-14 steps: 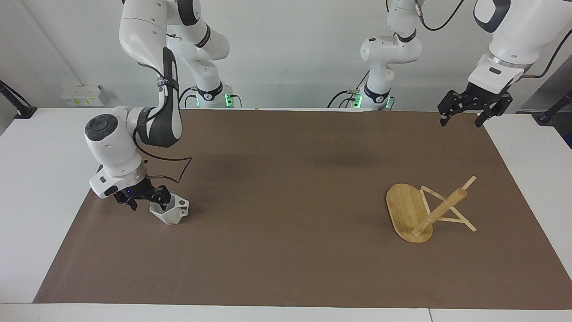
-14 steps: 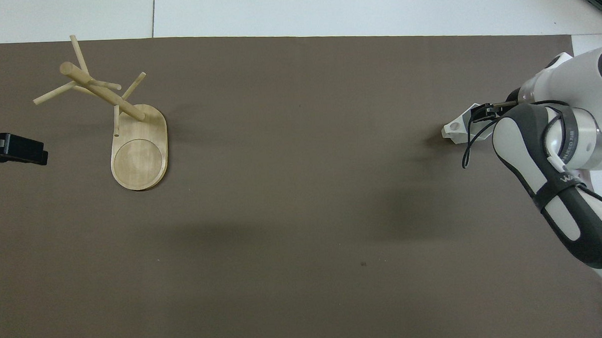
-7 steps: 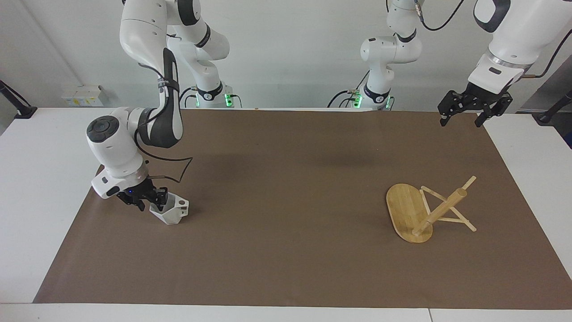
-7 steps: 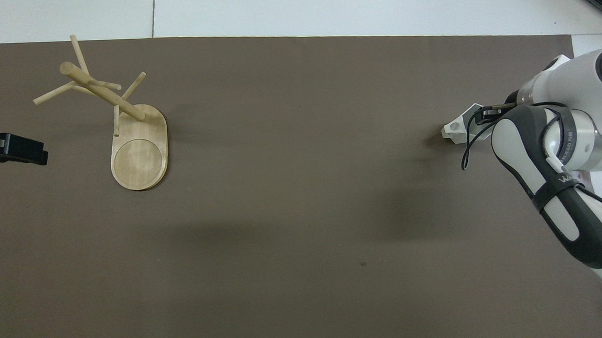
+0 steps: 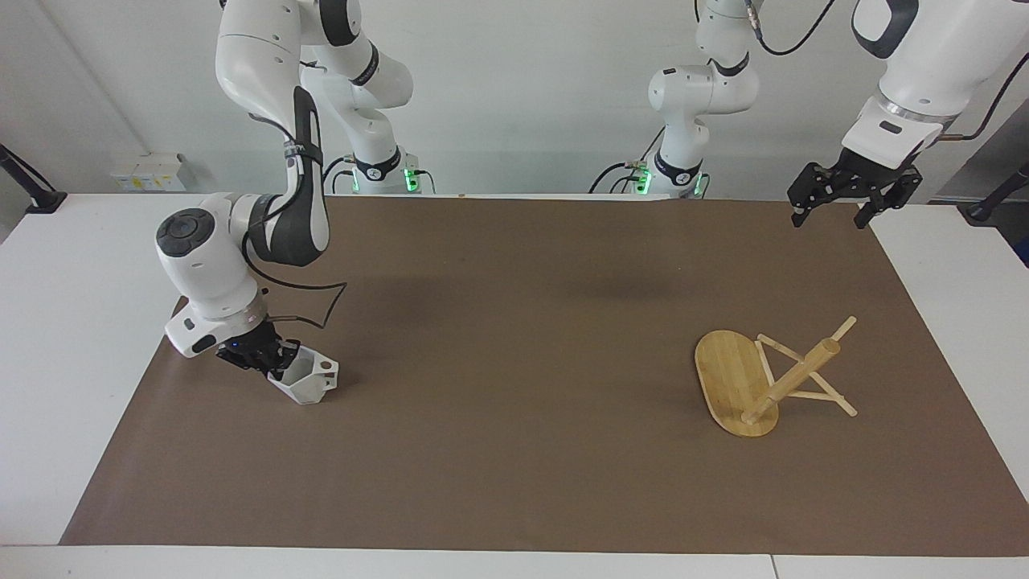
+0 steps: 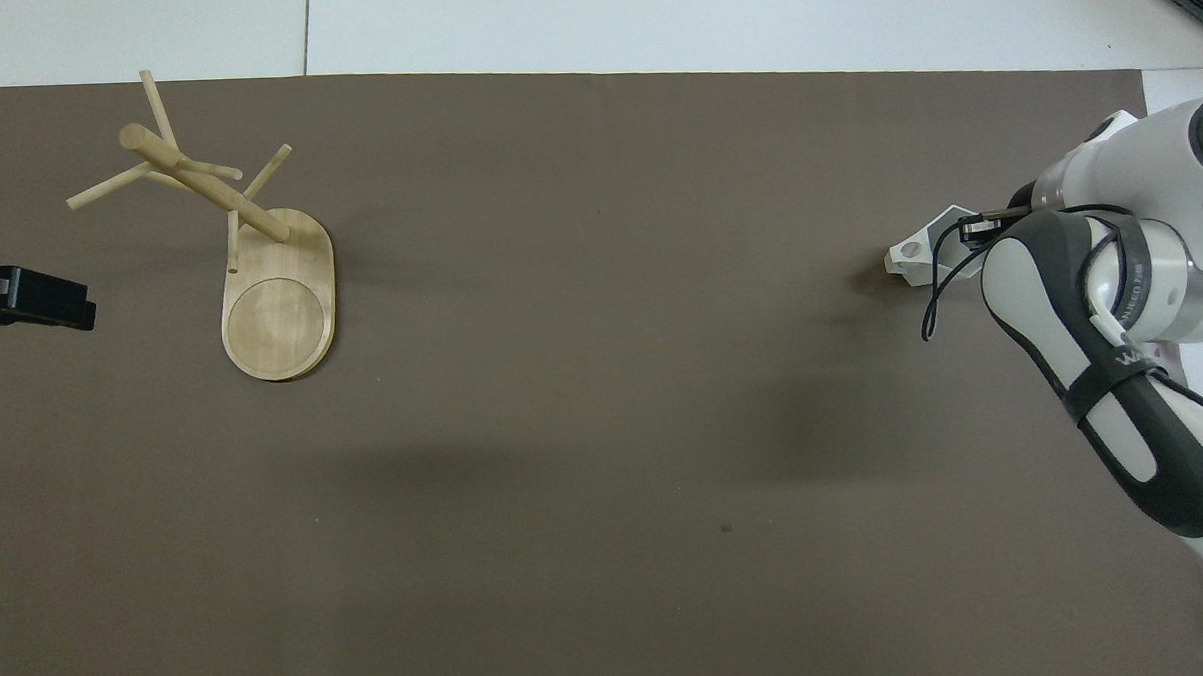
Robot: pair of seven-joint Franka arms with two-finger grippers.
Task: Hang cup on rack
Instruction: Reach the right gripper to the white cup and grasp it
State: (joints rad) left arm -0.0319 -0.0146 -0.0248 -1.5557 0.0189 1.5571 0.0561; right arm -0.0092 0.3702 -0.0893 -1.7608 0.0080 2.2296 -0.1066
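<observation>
This is a robotics lab set up for recording manipulation trials. Two white jointed robot arms with black-grey joint covers, the right arm [image 5: 265, 201] and the left arm [image 5: 908, 72], are bolted at the robots' edge of a white desk [image 5: 72, 322], with green status lights glowing at their bases [image 5: 410, 178] and black cables [image 5: 619, 173] running to them. A plain brown paper mat [image 5: 514, 338] covers most of the desk from edge to edge as a uniform work surface. The wall is bare white, with a small white socket box [image 5: 149, 171] near the desk's corner at the right arm's end.
</observation>
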